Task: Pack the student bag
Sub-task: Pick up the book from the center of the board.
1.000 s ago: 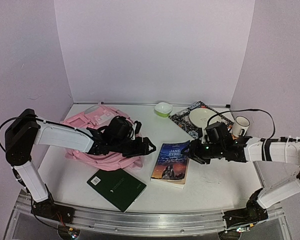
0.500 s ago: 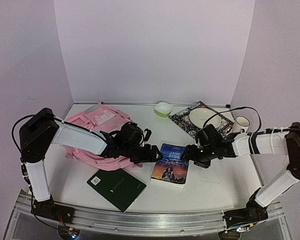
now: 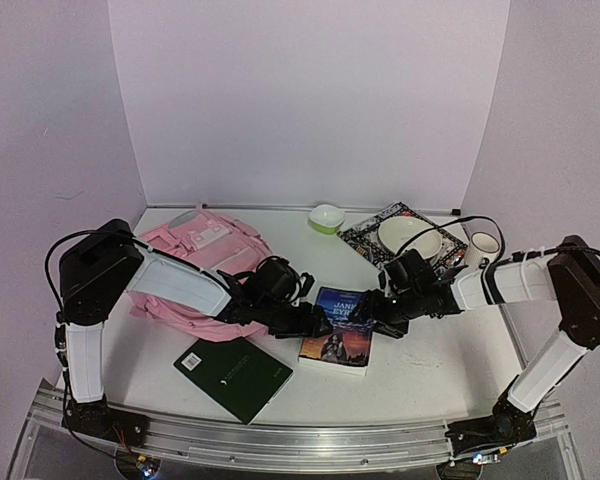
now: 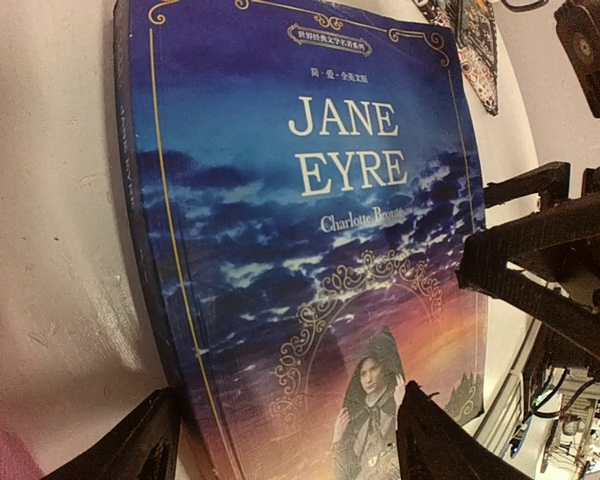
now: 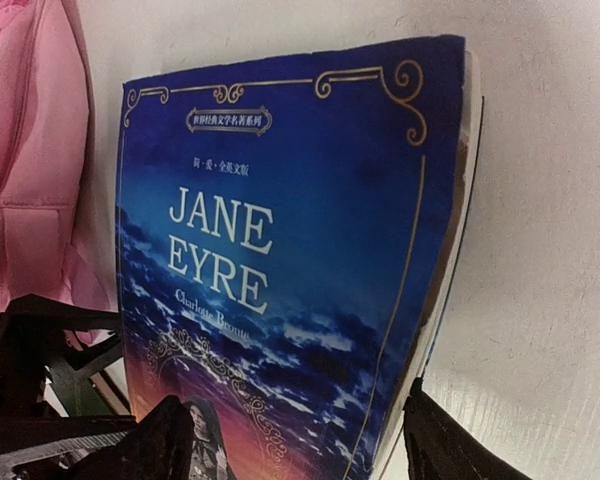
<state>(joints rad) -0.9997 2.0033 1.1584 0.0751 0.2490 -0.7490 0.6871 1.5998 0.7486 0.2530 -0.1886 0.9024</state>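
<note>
Comparing with a second ago, I see both arms have closed on the Jane Eyre paperback (image 3: 340,338) mid-desk (image 3: 420,375). My left claw (image 4: 288,430) has come off the student bag (image 3: 195,250) and sits released astride the spine edge, my right claw (image 5: 300,430) released astride the opposite edge. The bag lies toward the desk's back-left corner, just left of the left claw.
</note>
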